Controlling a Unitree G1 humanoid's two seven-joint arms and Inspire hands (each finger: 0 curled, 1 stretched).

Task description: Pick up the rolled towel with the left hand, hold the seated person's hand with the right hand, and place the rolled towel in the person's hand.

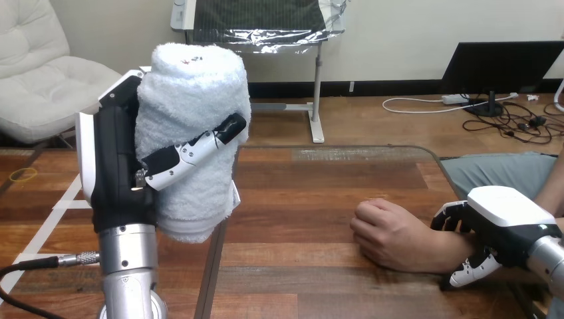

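Nearest you, at the right, the right hand (pixel 509 212) has its fingers (pixel 447 216) and thumb still open above and below the person's wrist (pixel 452 249), as far as its white shell lets you see. The person's hand (pixel 389 232) rests as a loose fist on the wooden table (pixel 299 219). Further left, the left hand (pixel 116 166) grips the white rolled terry towel (pixel 193 100) upright, one finger (pixel 193 151) slanting across its front, well apart from that fist.

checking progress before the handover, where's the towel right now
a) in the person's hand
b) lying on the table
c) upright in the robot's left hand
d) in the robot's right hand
c: the left hand has a finger curled across the towel, gripping it upright, while the person's hand is a closed fist with no towel in it.
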